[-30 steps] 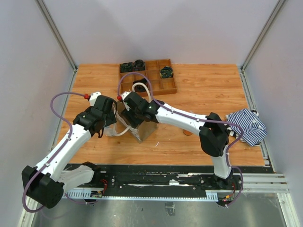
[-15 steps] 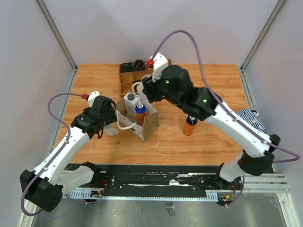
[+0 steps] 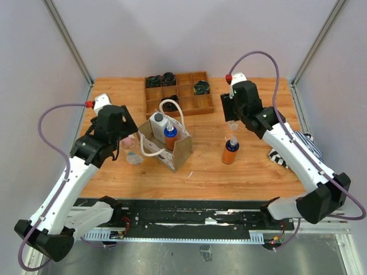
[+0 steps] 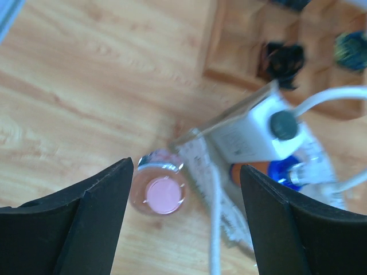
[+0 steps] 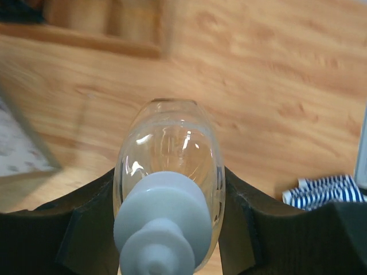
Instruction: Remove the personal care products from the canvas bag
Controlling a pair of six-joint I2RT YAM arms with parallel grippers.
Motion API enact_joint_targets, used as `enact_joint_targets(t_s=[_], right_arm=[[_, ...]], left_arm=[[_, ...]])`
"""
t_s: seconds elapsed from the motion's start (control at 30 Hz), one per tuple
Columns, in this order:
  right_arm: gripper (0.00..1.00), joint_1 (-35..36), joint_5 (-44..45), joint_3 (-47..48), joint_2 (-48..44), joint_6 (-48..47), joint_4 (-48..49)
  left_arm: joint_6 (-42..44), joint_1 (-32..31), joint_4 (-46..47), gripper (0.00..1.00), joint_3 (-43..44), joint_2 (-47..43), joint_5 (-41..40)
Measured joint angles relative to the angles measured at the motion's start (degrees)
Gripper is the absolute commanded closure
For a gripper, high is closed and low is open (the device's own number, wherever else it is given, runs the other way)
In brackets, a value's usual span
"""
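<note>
Start at your left claw point(image 4: 186, 166). Its jaws stand wide apart and hold nothing, with the pink-capped bottle point(image 4: 160, 193) upright on the tabletop point(image 3: 252, 177) below and between them. Lift straight up so neither finger clips the cap. Watch the flat clear jar point(image 3: 135, 158) just beside that bottle, toward you.

The canvas bag point(image 3: 180, 152) stands next, close to the pink-capped bottle. A pale bottle with a grey cap point(image 3: 157, 122) and a blue-topped bottle point(image 3: 170, 135) poke out of its mouth, so judge the job as partway done. When you go back in, come down from above and keep clear of the rope handles; a snagged loop would likely tip the bag.

Further right, the amber-orange bottle point(image 3: 230, 152) stands alone on the tabletop. Your right claw point(image 5: 166, 186) hangs above and just behind it, closed around a clear bottle with a white cap point(image 5: 166, 149), gripped by its sides near the neck.

This looks like the placing step. Pick bare wood near the amber-orange bottle but not touching it, and short of the striped cloth point(image 5: 324, 192). Lower until the base sits flat, then let go, since a rounded bottle dropped early may topple.
</note>
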Motion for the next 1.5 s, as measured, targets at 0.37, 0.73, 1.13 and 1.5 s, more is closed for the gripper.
enact_joint_targets(t_s=[0.37,0.73,1.13,1.5], right_arm=[[0.78,-13.29,-5.6,-15.52,3.87,1.97,4.48],[0.7,-14.29,-6.45,-20.06,7.37,6.1,7.39],[0.14,-14.32,-7.06,-23.15,5.62,7.63,10.51],[0.05,-14.32,-9.31,-23.15,-0.22,7.45,8.22]], left_arm=[[5.79,-2.01,7.76,0.23,10.25,6.58,6.16],[7.8,-9.07,14.27,0.23,1.42,13.38,11.23],[8.81,-14.67,21.92,0.23,-2.4,21.2,10.14],[8.15,-15.04,24.96,0.21,-0.57,28.61,7.02]])
